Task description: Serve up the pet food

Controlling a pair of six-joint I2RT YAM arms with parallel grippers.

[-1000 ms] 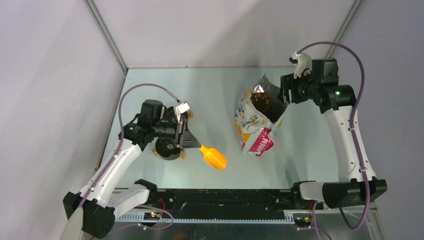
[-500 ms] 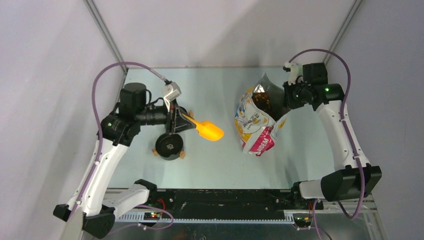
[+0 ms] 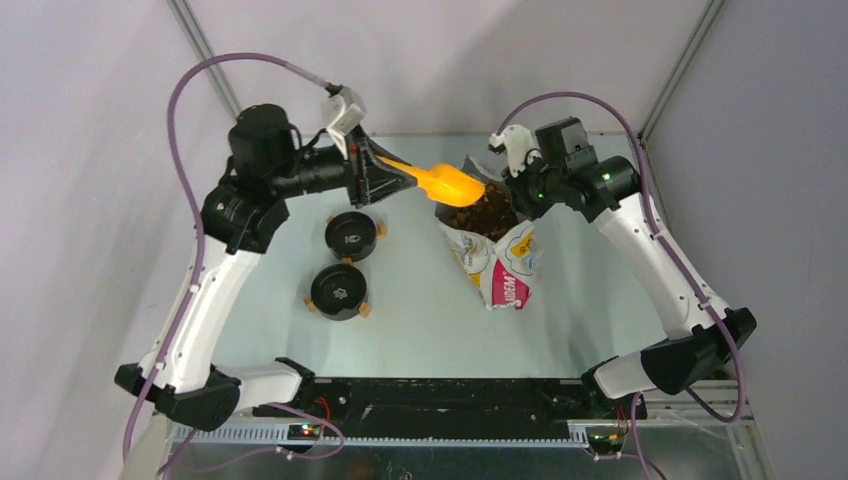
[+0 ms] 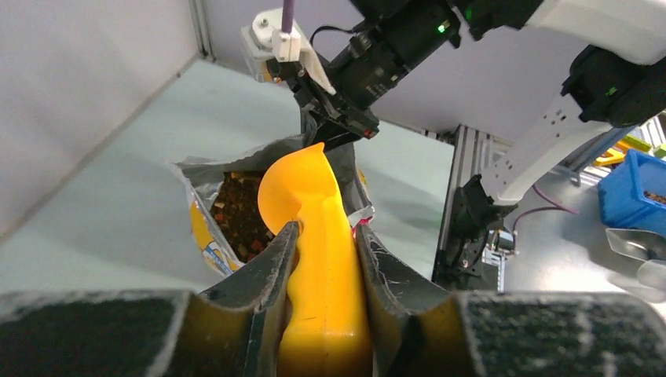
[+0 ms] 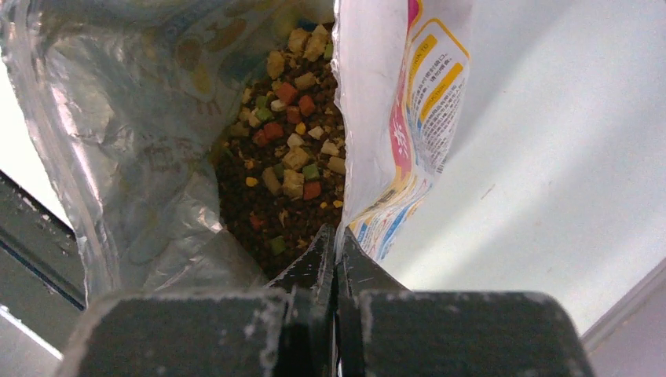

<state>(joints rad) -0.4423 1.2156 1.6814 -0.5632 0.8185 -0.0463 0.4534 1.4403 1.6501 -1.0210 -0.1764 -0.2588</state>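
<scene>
Hovering over the open bag! From above, the left claw [image 3: 385, 172] is clamped on the handle of the orange scoop [image 3: 452, 186], whose blade sits at the mouth of the cat-food bag [image 3: 500, 265] just right of the middle of the bench [image 3: 420, 320]. The kibble [image 3: 490, 210] is all inside the bag. The right claw [image 3: 512, 186] holds the rim. The far black bowl [image 3: 352, 236] and the near black bowl [image 3: 338, 290] wait on the left with nothing visible in them.

Left wrist: the scoop tip is just above the pellets. My call is to dip the nose, push in shallow, then level out before lifting.

Right wrist: the jaws are pinched together on the bag's edge, with food heaped just below. Best to hold that mouth wide and steady.
</scene>
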